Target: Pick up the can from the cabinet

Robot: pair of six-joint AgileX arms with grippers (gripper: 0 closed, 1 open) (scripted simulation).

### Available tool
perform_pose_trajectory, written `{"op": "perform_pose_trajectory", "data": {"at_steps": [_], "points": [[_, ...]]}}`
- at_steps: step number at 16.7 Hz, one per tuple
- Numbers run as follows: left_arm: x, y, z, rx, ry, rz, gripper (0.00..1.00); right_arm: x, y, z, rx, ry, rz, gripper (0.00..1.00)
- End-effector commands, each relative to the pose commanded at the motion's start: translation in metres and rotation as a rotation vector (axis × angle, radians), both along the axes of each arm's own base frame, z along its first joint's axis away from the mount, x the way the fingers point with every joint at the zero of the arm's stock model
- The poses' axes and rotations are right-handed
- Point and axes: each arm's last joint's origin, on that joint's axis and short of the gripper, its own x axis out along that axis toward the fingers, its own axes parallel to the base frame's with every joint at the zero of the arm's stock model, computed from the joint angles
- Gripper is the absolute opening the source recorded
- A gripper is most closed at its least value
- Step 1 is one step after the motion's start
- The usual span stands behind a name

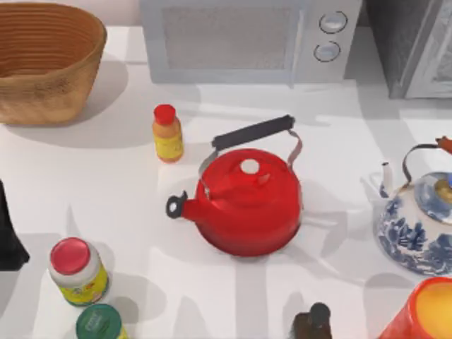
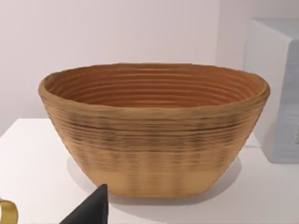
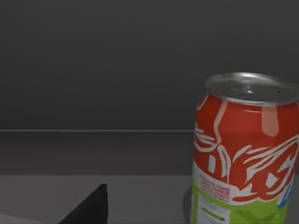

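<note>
In your right wrist view the can [image 3: 245, 149] stands upright on a dark grey floor with dark grey walls behind it, so it sits inside the cabinet [image 1: 409, 42], whose speckled body and pale framed door you see at the far right corner of the table [image 1: 106, 212] in the top view. The can is close in front of the right wrist camera and off to one side of it. A dark finger tip [image 3: 88, 210] pokes into that view, apart from the can; you cannot tell how far the right gripper is spread or whether it touches anything.

Your left arm [image 1: 8, 233] is at the table's left edge. Its wrist view looks at the woven basket [image 2: 154, 130], and a dark finger tip [image 2: 91, 210] shows there too; you cannot tell that gripper's opening either.

The basket stands at the far left corner, and what you see of its ribbed inside holds nothing. The microwave [image 1: 247, 39] sits between basket and cabinet with its door shut. The red kettle [image 1: 247, 201] in the middle has its lid on. The blue-and-white teapot [image 1: 420, 233] stands at the right edge, lid on. The orange-red cup [image 1: 424, 311] near the right front corner shows a yellow inside. Capped bottles [image 1: 167, 133] stand on the left half.
</note>
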Motion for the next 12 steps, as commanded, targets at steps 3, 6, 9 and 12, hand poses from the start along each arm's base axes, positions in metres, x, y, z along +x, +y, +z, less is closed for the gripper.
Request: {"op": "perform_pose_trajectory", "data": {"at_steps": [3, 6, 9, 12], "points": [[0.000, 0.000, 0.000, 0.000, 0.000, 0.000, 1.00, 0.027, 0.000, 0.000, 0.000, 0.000, 0.000, 1.00], [0.000, 0.000, 0.000, 0.000, 0.000, 0.000, 1.00, 0.042, -0.001, -0.002, 0.000, 0.000, 0.000, 1.00], [0.000, 0.000, 0.000, 0.000, 0.000, 0.000, 1.00, 0.042, -0.001, -0.002, 0.000, 0.000, 0.000, 1.00], [0.000, 0.000, 0.000, 0.000, 0.000, 0.000, 1.00, 0.042, -0.001, -0.002, 0.000, 0.000, 0.000, 0.77]]}}
